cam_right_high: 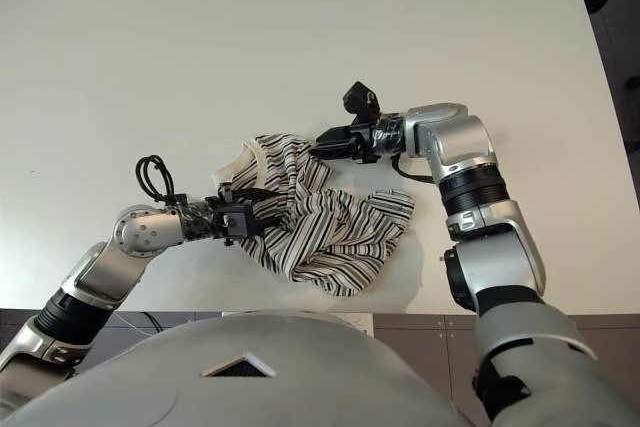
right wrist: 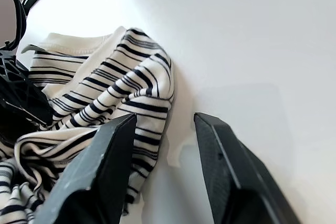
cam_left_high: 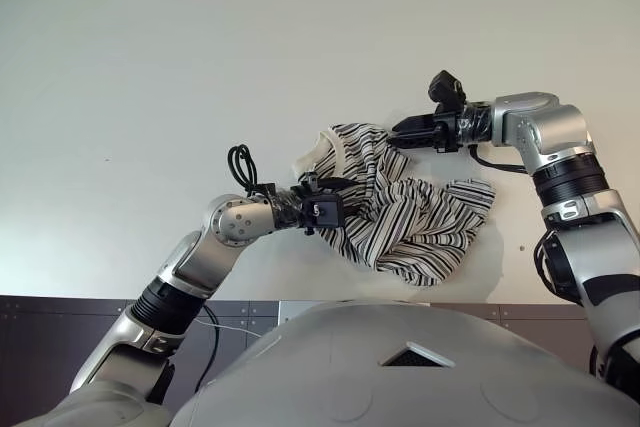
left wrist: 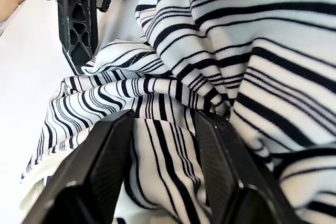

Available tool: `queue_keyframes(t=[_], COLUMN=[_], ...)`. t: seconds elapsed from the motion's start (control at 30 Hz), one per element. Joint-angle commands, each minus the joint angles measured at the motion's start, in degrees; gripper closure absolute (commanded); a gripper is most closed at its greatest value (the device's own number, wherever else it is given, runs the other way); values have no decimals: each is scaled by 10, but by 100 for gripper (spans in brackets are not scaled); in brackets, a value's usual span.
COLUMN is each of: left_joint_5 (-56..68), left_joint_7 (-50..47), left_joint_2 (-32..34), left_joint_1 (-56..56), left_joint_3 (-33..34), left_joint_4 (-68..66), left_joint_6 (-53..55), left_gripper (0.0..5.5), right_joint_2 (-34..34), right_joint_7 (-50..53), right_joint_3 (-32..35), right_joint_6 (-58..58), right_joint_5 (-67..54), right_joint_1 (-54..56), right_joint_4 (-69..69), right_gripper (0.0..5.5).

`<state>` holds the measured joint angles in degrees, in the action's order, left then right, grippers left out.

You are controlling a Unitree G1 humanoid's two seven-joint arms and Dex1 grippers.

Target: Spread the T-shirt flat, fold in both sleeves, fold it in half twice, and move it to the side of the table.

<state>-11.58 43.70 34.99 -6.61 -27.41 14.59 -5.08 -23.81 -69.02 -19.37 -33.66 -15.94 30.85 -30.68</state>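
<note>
A black-and-white striped T-shirt (cam_left_high: 420, 217) lies crumpled in a heap on the white table (cam_left_high: 150, 67), near the front edge. My left gripper (cam_left_high: 338, 209) is pushed into the heap's left side. In the left wrist view it (left wrist: 164, 121) is open, with striped folds lying between its fingers (left wrist: 100, 171). My right gripper (cam_left_high: 398, 133) hovers at the heap's far upper edge, well to the right of the cream collar (cam_left_high: 322, 147). It (right wrist: 167, 124) is open over bare table, one finger (right wrist: 105, 166) beside a rolled fold of the shirt (right wrist: 142, 82).
Bare white tabletop stretches behind and to the left of the shirt. The table's front edge (cam_left_high: 100, 297) runs just below the heap, and its right edge (cam_right_high: 600, 37) borders dark floor. A black cable loop (cam_left_high: 240, 162) stands up from my left wrist.
</note>
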Motion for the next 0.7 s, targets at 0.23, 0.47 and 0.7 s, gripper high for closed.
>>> queue_keyframes(t=[0.23, 0.47, 0.7], left_joint_5=[-15, -16, 42], left_joint_7=[1, -4, -32], left_joint_2=[-14, -19, -59], left_joint_1=[15, 16, 22], left_joint_3=[-5, -1, 55], left_joint_4=[-5, -6, 10], left_joint_6=[9, 8, 54], left_gripper=[338, 338, 338], right_joint_2=[12, 14, -3], right_joint_7=[-25, -24, -14], right_joint_3=[-23, -11, 28], right_joint_6=[6, 7, 36], right_joint_5=[23, 20, 18], right_joint_1=[-20, -19, 4], right_joint_4=[9, 12, 2], right_gripper=[392, 526, 537])
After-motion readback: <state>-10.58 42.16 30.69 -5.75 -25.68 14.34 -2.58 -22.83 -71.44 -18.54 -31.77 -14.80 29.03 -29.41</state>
